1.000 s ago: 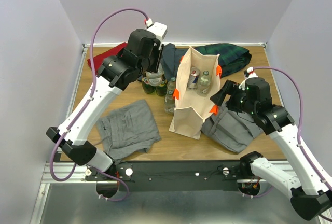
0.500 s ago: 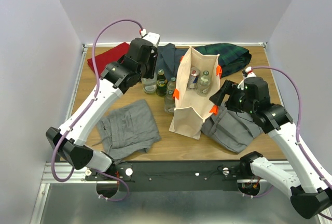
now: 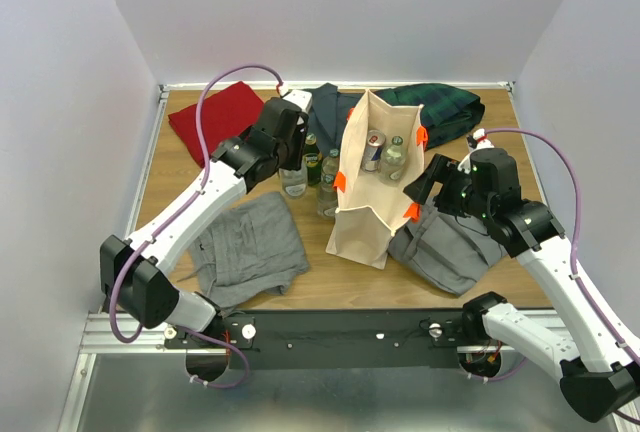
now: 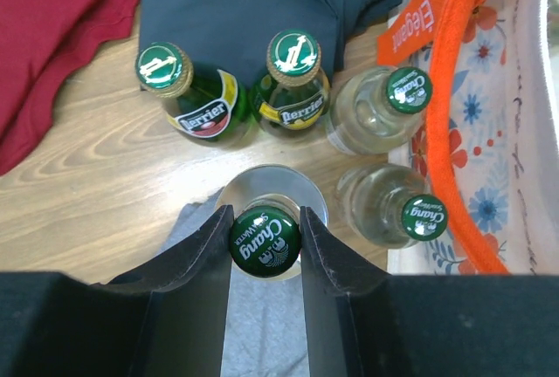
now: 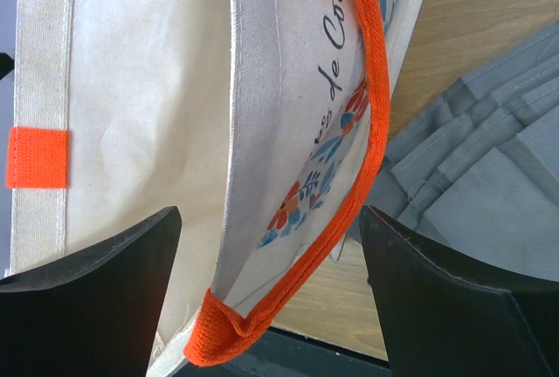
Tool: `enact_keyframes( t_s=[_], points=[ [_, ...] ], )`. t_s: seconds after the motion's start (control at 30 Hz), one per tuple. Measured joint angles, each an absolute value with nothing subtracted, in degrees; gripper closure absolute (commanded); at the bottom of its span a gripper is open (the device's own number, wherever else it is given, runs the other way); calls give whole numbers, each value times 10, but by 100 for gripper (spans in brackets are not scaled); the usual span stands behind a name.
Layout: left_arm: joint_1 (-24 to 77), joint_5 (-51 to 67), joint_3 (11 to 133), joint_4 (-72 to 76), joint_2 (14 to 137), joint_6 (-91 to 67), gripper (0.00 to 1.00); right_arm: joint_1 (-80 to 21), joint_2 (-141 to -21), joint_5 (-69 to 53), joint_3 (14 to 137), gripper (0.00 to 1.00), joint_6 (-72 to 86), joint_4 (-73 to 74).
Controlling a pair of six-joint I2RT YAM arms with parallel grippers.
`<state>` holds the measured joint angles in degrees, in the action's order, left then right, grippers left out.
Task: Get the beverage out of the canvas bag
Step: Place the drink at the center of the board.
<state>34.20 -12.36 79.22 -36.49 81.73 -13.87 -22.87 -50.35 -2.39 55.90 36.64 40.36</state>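
The beige canvas bag (image 3: pixel 362 214) with orange handles stands upright mid-table, a can (image 3: pixel 373 144) and a clear bottle (image 3: pixel 393 155) showing inside it. My left gripper (image 3: pixel 291 160) is shut on the neck of a clear bottle with a green Chang cap (image 4: pixel 265 241), held upright just left of the bag. It hangs over the edge of a grey cloth (image 4: pixel 262 325). My right gripper (image 5: pixel 269 220) is open at the bag's right side, its jaws astride the bag wall (image 5: pixel 288 89) and an orange handle (image 5: pixel 371 124) without pinching them.
Two green Perrier bottles (image 4: pixel 293 71) stand behind the held bottle, and two clear green-capped bottles (image 4: pixel 384 111) stand between it and the bag. Grey folded clothes (image 3: pixel 450 247) lie right of the bag, another grey garment (image 3: pixel 245 247) front left. Red (image 3: pixel 215 117) and dark cloths lie at the back.
My left arm has brought the clear bottle down and toward the near side, from high over the standing bottles to just in front of them. The right arm has stayed put.
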Motion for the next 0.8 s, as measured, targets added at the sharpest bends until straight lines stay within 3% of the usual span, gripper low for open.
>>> enact_keyframes(
  t_s=[0.8],
  points=[
    [342, -101, 718, -257, 819, -150, 100, -229, -510, -24, 559, 8, 366, 404]
  ],
)
